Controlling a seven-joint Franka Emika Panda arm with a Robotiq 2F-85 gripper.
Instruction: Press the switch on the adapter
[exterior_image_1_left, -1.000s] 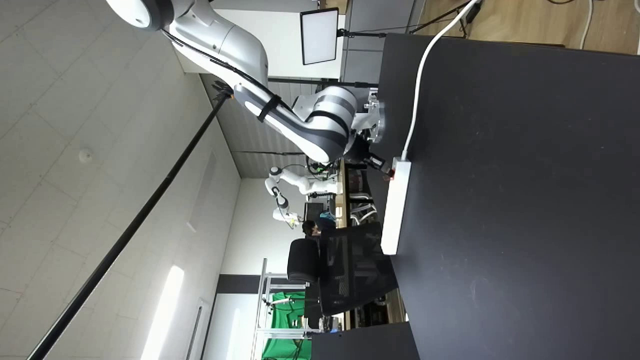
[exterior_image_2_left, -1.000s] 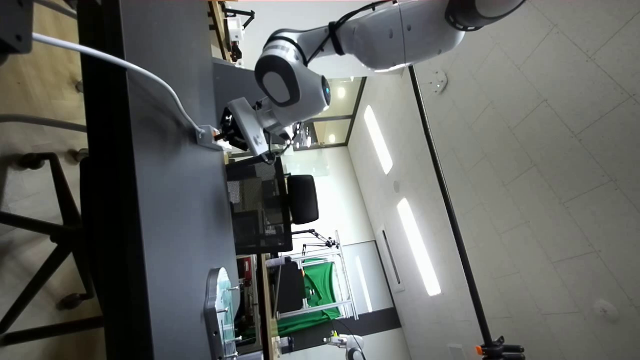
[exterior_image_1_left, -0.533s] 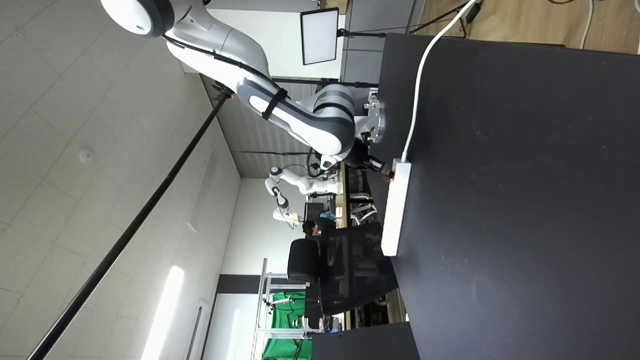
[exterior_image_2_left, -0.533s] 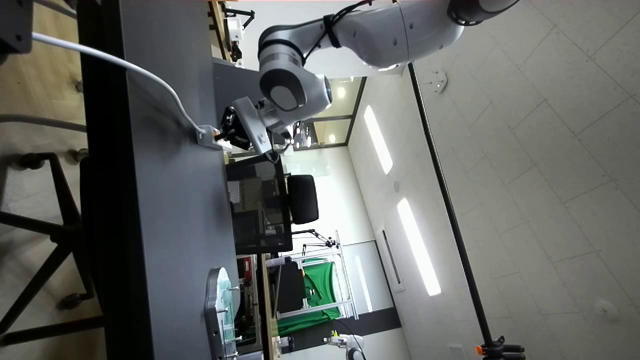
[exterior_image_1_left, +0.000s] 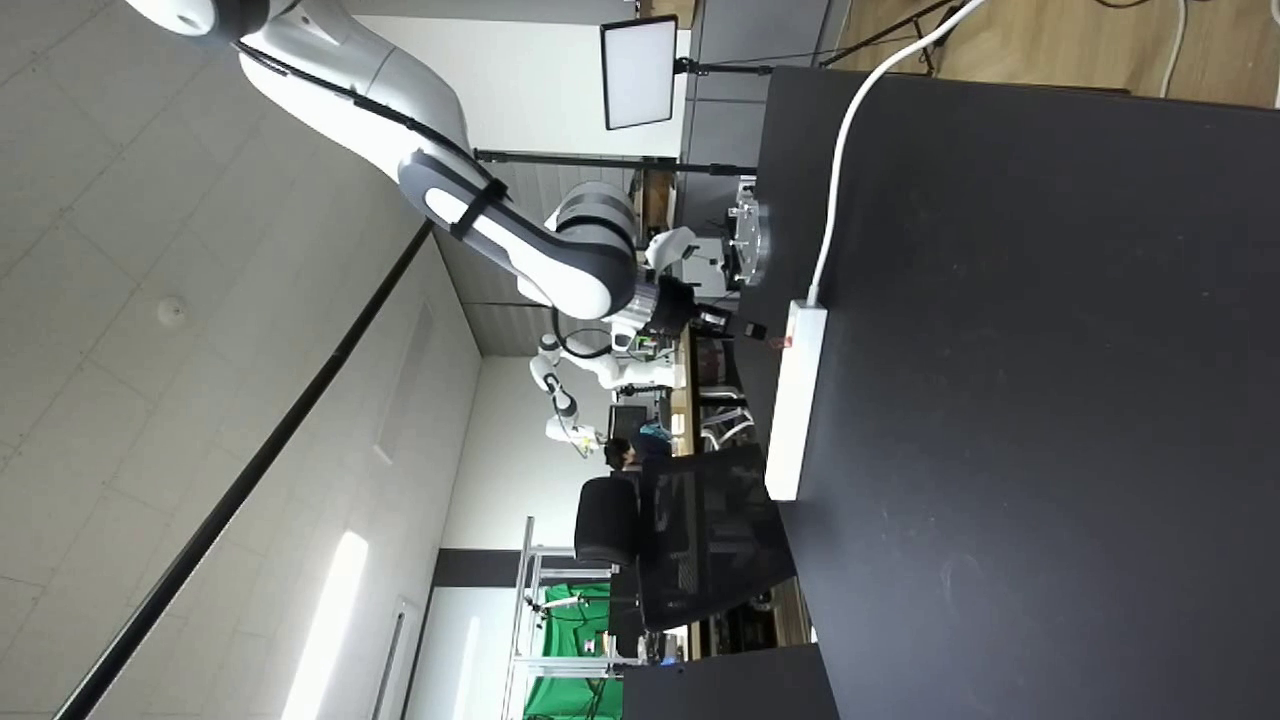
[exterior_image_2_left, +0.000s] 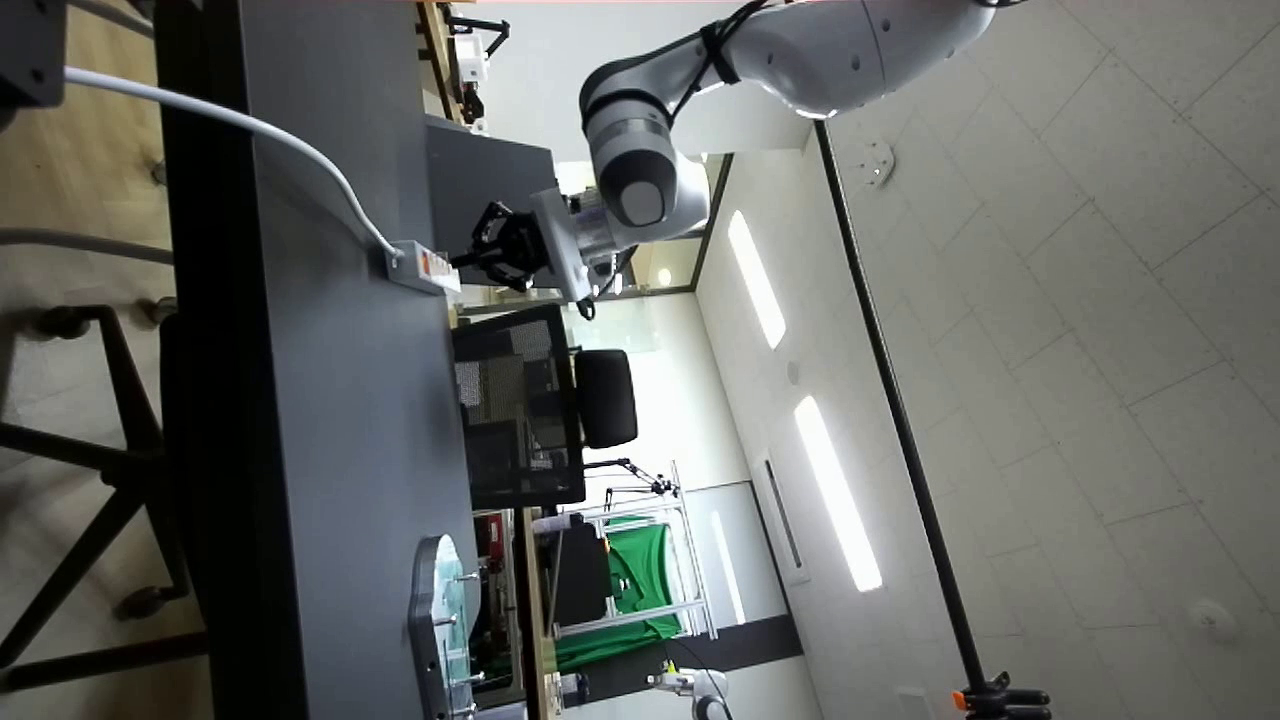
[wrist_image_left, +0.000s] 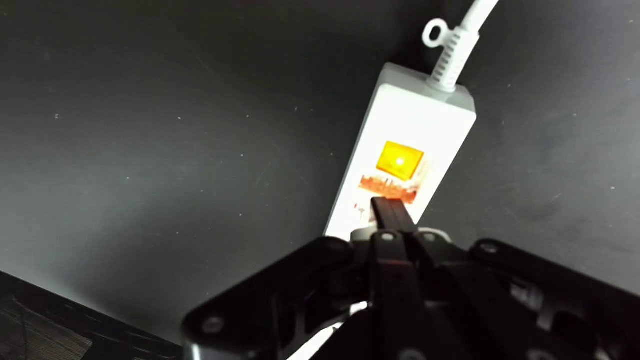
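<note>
The adapter (exterior_image_1_left: 796, 400) is a long white bar on the dark table, with a white cable (exterior_image_1_left: 836, 180) from one end. It also shows in an exterior view (exterior_image_2_left: 410, 268) and in the wrist view (wrist_image_left: 425, 112). Its switch (wrist_image_left: 400, 160) near the cable end shows a bright yellow square with an orange-red part beside it. My gripper (wrist_image_left: 387, 201) is shut and empty, its fingertips together over the adapter just beside the orange-red part. In both exterior views the gripper (exterior_image_1_left: 757, 331) (exterior_image_2_left: 460, 262) is a small distance above the adapter. The fingers hide part of the bar.
The dark table (exterior_image_1_left: 1000, 400) bears the adapter. A black mesh chair (exterior_image_1_left: 700, 540) stands beyond the table's edge. A clear plate with metal pegs (exterior_image_2_left: 450, 630) lies farther along the table. The cable runs off over the table's edge.
My gripper was down at the switch end of the adapter and has lifted away from it. The adapter has shifted slightly toward its cable end. The arm has risen with the gripper.
</note>
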